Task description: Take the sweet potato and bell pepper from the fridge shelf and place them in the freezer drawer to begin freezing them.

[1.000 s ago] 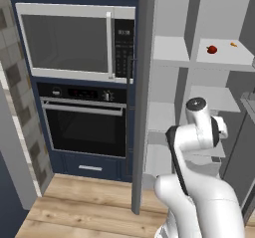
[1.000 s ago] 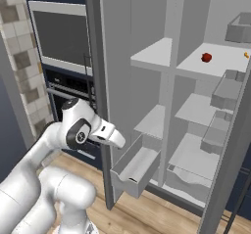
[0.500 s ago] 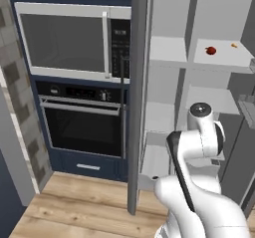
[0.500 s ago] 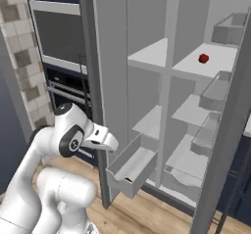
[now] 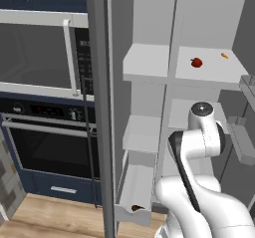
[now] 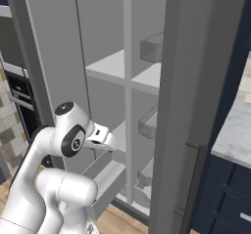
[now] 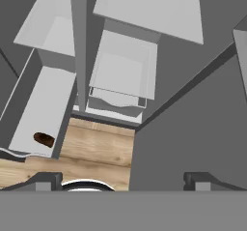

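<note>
Sweet potato (image 7: 44, 139) in freezer drawer (image 5: 133, 189) (front end); bell pepper (image 5: 196, 62) on fridge shelf (image 5: 209, 71)

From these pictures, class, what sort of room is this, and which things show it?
A kitchen: a microwave above a built-in oven, beside an open fridge with a bell pepper on its shelf.

The sweet potato (image 5: 136, 208) is mostly hidden behind the freezer drawer (image 5: 133, 213) front in the left base view.

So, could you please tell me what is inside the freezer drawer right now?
The sweet potato lies alone near the front of the freezer drawer. In the left base view the drawer's front wall covers most of it.
</note>
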